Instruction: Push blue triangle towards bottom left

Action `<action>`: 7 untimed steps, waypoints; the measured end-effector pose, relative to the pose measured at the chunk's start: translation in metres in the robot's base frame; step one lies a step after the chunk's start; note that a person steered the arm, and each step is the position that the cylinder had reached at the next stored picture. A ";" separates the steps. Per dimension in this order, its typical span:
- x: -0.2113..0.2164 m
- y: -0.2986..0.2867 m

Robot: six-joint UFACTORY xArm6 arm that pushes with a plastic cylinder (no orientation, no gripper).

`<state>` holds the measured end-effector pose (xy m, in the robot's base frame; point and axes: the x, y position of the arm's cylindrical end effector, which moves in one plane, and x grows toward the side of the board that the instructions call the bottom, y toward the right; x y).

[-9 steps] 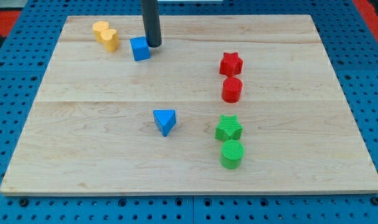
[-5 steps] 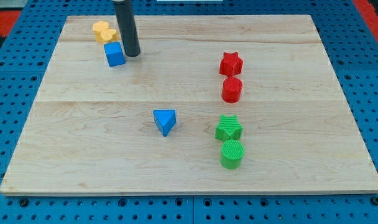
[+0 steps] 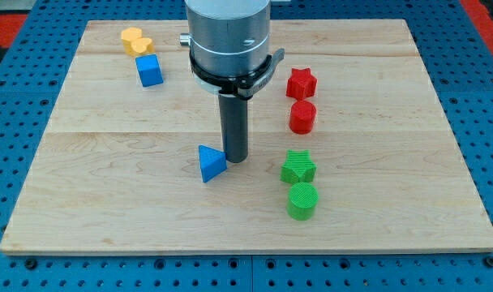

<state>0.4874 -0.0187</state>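
Observation:
The blue triangle [image 3: 211, 163] lies near the middle of the wooden board [image 3: 109, 195], a little below centre. My tip [image 3: 235, 157] stands on the board right against the triangle's right side, slightly above it. The dark rod rises from there into the large grey arm body that fills the view's top centre.
A blue cube [image 3: 149, 70] and a yellow block [image 3: 136, 41] sit at the top left. A red star [image 3: 301, 83] and a red cylinder [image 3: 302, 117] sit right of centre. A green star [image 3: 297, 167] and a green cylinder [image 3: 302, 200] lie below them.
My tip left the blue cube at the top left and came down to the right side of the blue triangle. The triangle has shifted slightly down and left. The cube stays where it was pushed.

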 end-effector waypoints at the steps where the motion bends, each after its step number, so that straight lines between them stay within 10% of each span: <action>1: 0.009 -0.019; 7: 0.057 -0.144</action>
